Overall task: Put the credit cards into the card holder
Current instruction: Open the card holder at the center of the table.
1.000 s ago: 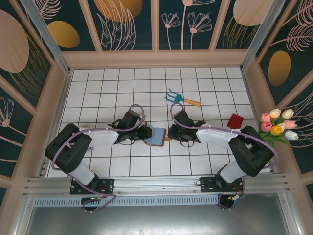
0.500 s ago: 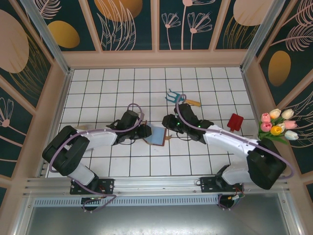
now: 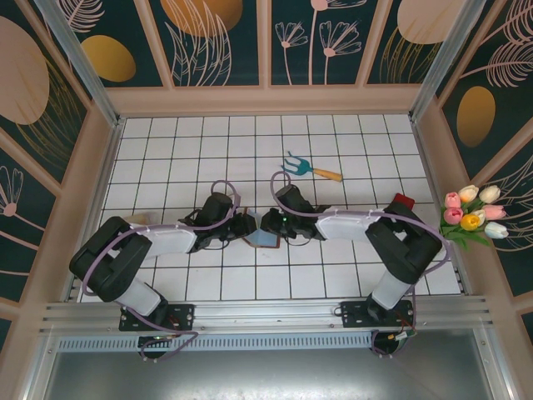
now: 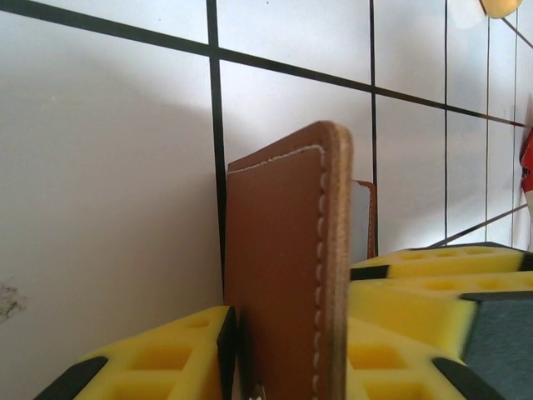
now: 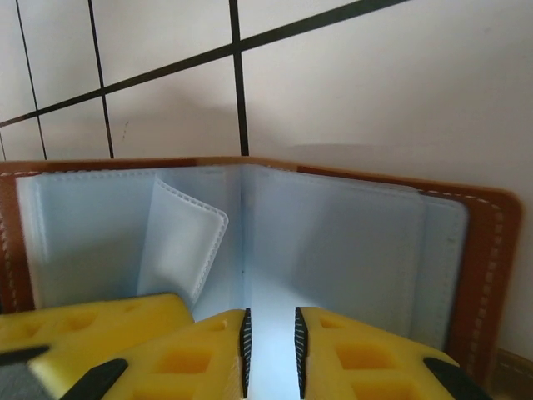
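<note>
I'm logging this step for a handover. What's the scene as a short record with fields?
wallet: open, between both grippers
left gripper: clamped on the leather cover
right gripper: open over the wallet's clear sleeve
red card: on the table, far right, outside the wallet
garden fork: on the table beyond both grippers

Wallet [image 4: 283,292]: reddish-brown, pale stitching, pale blue sleeves inside. Table [image 3: 166,150] beneath it: white, black grid. Fork [image 3: 308,169] beyond wallet: blue head, orange handle. Card [image 3: 405,200] right of wallet: red.
</note>
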You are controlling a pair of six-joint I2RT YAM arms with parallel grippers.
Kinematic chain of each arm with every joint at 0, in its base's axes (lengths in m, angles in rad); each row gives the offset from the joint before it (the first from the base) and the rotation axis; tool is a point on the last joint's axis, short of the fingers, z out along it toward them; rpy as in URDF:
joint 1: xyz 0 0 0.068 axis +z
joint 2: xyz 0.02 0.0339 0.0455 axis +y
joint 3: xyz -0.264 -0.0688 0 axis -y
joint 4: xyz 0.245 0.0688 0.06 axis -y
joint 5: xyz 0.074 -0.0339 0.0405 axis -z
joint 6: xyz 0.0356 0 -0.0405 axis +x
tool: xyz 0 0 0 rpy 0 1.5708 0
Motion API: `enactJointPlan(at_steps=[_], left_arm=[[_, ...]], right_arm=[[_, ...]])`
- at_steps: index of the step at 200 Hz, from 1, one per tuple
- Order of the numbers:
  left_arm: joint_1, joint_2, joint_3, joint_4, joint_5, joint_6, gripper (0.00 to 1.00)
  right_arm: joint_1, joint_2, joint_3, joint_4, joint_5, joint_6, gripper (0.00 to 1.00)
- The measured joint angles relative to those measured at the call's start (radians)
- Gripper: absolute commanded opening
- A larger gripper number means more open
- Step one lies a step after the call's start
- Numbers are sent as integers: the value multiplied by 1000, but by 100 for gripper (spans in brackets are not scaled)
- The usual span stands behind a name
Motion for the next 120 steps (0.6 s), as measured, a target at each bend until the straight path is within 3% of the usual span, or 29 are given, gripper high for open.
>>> enactJointPlan(at_steps=[13,25,39,50,87,110,120], left_arm=[[1,-13,-13,-2,-19,-5,41],[2,-31,-20,-23,-52,-12,59],[8,-69,-23,-84,-109,-14,63],[8,-119,-21,-134,-161,-10,72],[35,-357,8,-317,-371,-24,80],[164,-482,11,-417,-439,-19,81],[228,-524,11,-455,-457,-16,87]], right_arm=[[7,23,20,-15,8,-5,36],[16,42,45,-50,34,-19,45],[26,57,85,-95,68,-31,46],[45,79,126,-133,107,-42,55],[117,154,248,-234,225,-85,65],[156,210,338,-324,312,-98,67],[173,233,374,-364,353,-103,69]])
